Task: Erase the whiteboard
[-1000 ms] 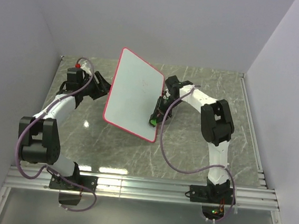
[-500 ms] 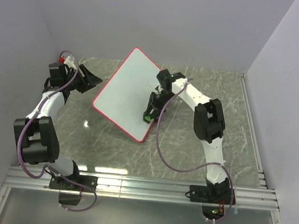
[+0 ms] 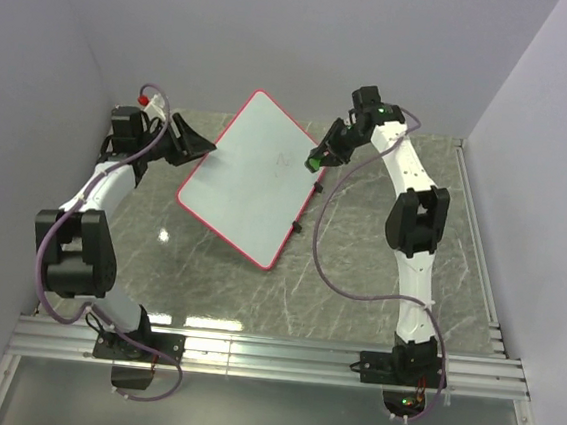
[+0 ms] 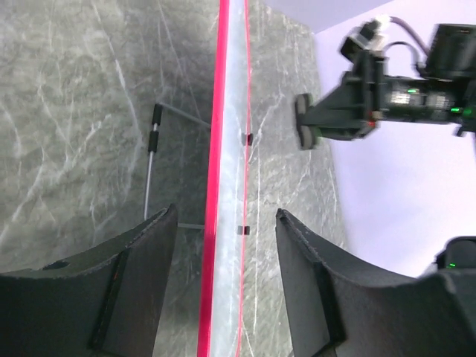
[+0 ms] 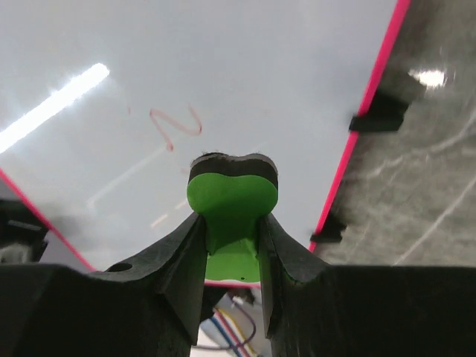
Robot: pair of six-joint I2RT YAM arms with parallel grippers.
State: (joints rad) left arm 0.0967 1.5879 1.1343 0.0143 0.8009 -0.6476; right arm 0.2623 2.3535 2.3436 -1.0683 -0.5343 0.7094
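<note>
Whiteboard (image 3: 251, 179) stands tilted on the table (image 3: 357, 280), w/ a wire stand (image 4: 152, 160) behind it. L claw (image 3: 201, 147) straddles its left rim: jaws spread, rim btwn them w/ a gap each side, no contact that I can see. R claw (image 5: 231, 216) hangs by the board's far right edge, pinching a green eraser (image 5: 232, 195), dark felt face toward the board. Red squiggle (image 5: 176, 125) sits just past the eraser; can't tell if the felt touches the surface.

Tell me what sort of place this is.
Probably a lab robot test cell: a left arm and right arm bolted to an aluminium rail, a marble-patterned table, plain walls closing it in.
</note>
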